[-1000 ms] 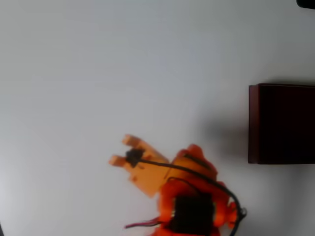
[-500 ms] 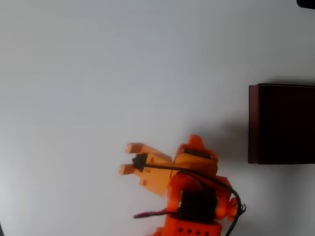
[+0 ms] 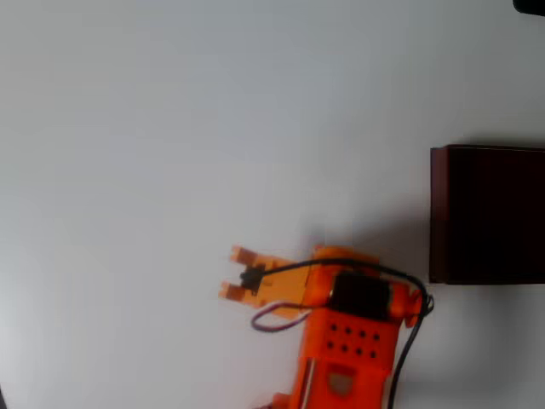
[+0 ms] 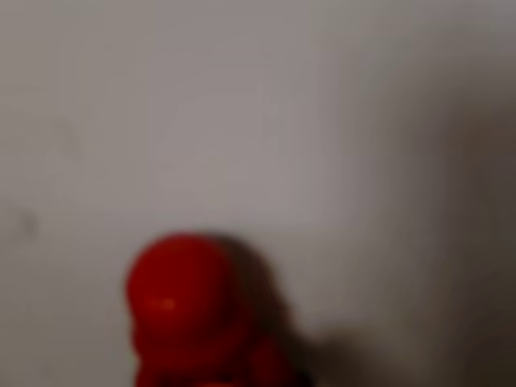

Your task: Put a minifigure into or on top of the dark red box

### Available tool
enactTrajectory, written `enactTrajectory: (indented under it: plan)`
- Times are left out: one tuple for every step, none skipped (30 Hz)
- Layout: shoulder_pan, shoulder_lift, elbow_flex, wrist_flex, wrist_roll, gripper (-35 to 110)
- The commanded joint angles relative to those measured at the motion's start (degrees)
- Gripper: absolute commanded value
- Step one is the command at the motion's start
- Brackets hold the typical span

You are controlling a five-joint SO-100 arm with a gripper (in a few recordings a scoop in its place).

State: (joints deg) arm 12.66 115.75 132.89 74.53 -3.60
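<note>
- Now, in the overhead view, the orange two-finger gripper (image 3: 230,273) points left; over the last second the arm has swung and drawn back toward its base, and the fingertips have shifted slightly right and down in the picture.
- The fingertips stand a little apart; nothing is seen between them from above, so I cannot tell whether they pinch anything.
- The small bright red plastic minifigure (image 4: 189,318) sits close under the wrist camera, blurred, on the pale white tabletop (image 3: 170,128).
- Judged from this, the pick is still in hand.
- The large dark red rectangular box (image 3: 487,215) lies well apart, behind the gripper on the arm's far side; its dark interior shows nothing inside.
</note>
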Motion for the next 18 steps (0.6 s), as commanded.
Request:
enactTrajectory:
  plan:
    - [3.6, 13.3, 6.8, -2.1, -3.3, 29]
    - [4.5, 16.2, 8.3, -2.8, -3.7, 30]
    - [5.0, 17.7, 9.0, -2.8, -4.0, 30]
    - [5.1, 18.2, 9.1, -2.8, -4.0, 30]
    - [5.0, 17.8, 9.1, -2.8, -3.8, 31]
    - [4.8, 16.3, 8.4, -2.8, -3.5, 31]
    - [4.7, 14.1, 7.6, -2.8, -3.4, 31]
    - [4.6, 11.6, 6.9, -3.0, -3.3, 31]
    - [4.5, 9.0, 5.9, -3.0, -3.0, 31]
    - [4.5, 6.4, 4.9, -3.0, -2.6, 30]
    - [4.7, 4.1, 4.1, -3.0, -2.5, 30]
    - [5.1, 2.3, 3.3, -2.9, -2.2, 30]
    - [5.4, 0.7, 2.6, -2.7, -1.8, 30]
    - [5.9, -0.6, 2.0, -2.6, -1.7, 30]
    - [6.5, -1.8, 1.3, -2.1, -1.2, 29]
    - [6.9, -2.5, 0.4, -1.3, -0.9, 29]
    - [7.5, -3.1, -0.4, -0.5, -0.6, 29]
    - [7.8, -3.3, -0.8, 0.0, -0.4, 29]
